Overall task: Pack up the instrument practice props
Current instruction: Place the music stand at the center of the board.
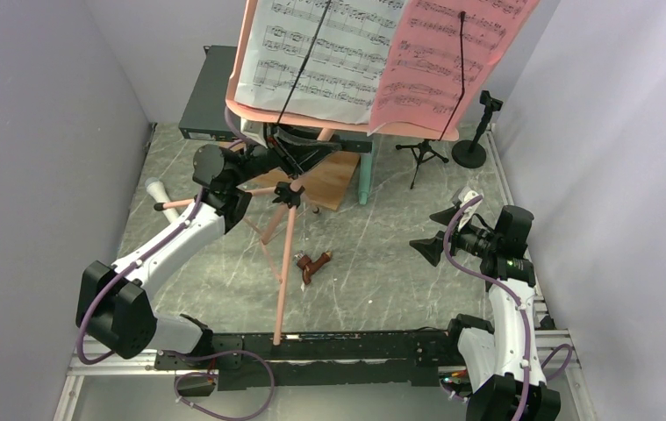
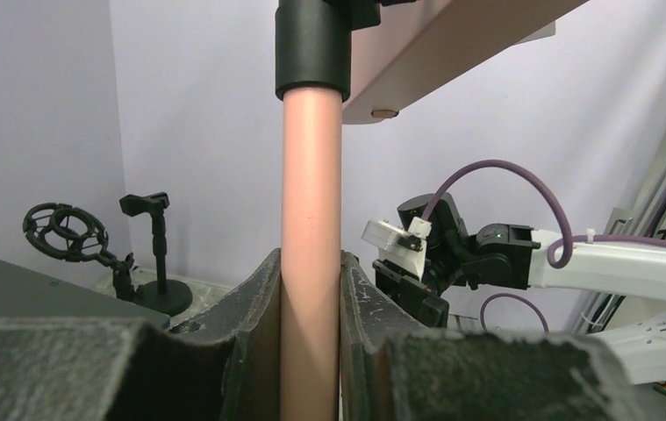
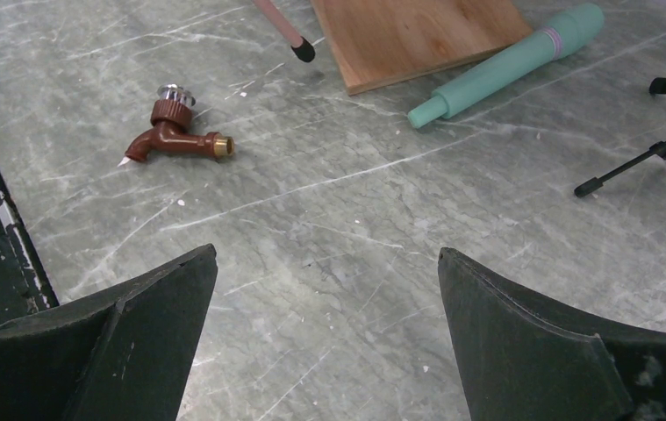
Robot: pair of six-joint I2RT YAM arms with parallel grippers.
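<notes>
The pink music stand stands at the middle back, its desk (image 1: 250, 114) carrying a white sheet-music page (image 1: 320, 53) and a red one (image 1: 452, 53). Its tripod legs (image 1: 285, 272) spread over the table. My left gripper (image 1: 287, 162) (image 2: 310, 263) is shut on the stand's pink pole (image 2: 311, 175), just under the black collar. My right gripper (image 1: 434, 232) (image 3: 327, 263) hangs open above bare table at the right. A mint microphone (image 1: 365, 175) (image 3: 504, 66) lies by the board and a white microphone (image 1: 155, 190) at the left. Black mic mounts (image 1: 478, 132) (image 2: 155, 254) stand at the back right.
A dark grey flat box (image 1: 211, 96) sits at the back left. A wooden board (image 1: 329, 180) (image 3: 417, 35) lies under the stand. A small brown tap-shaped piece (image 1: 313, 263) (image 3: 171, 132) lies near the front leg. Walls close in on both sides.
</notes>
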